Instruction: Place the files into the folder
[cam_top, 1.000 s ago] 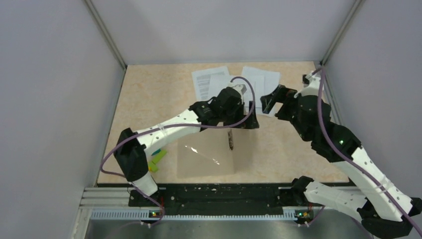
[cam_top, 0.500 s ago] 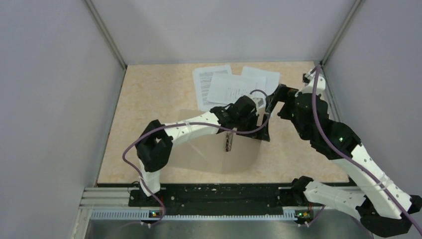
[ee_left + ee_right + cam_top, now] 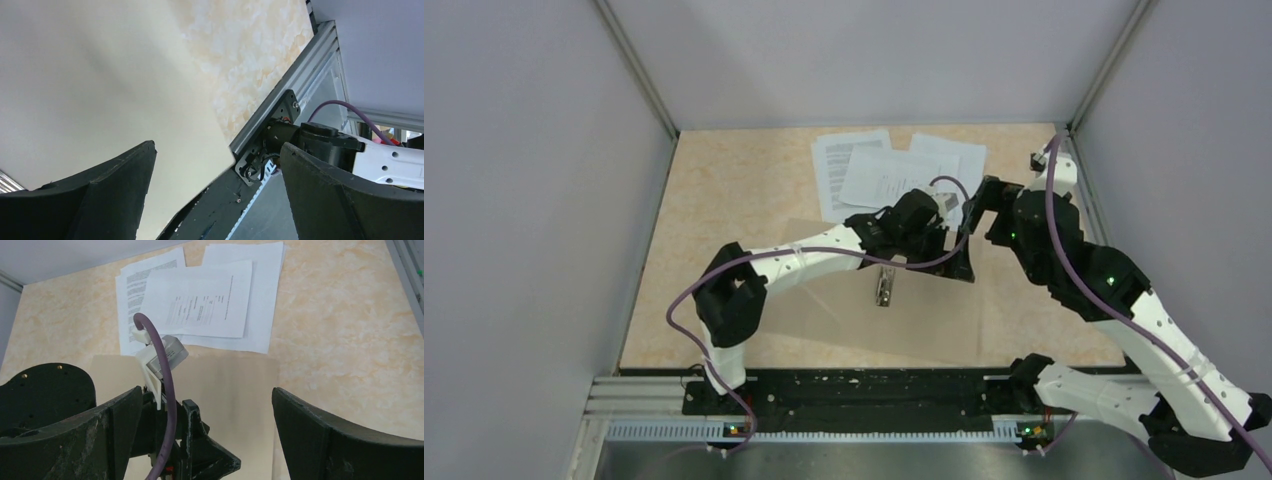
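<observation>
The tan folder lies open on the table, with its metal clip at the spine in the middle. It also shows in the left wrist view and the right wrist view. The files, a few white printed sheets, lie overlapping just behind the folder and show in the right wrist view too. My left gripper hangs over the folder's right half, open and empty. My right gripper is open and empty, just behind the left one, over the folder's far right corner.
Grey enclosure walls close in the table on three sides. A black and aluminium rail runs along the near edge and shows in the left wrist view. My left arm's purple cable loops up in front of the right wrist camera.
The folder was closed on its left half. Its cover has swung over to the right and now lies open. My left gripper moved right with it; the right gripper shifted slightly.
</observation>
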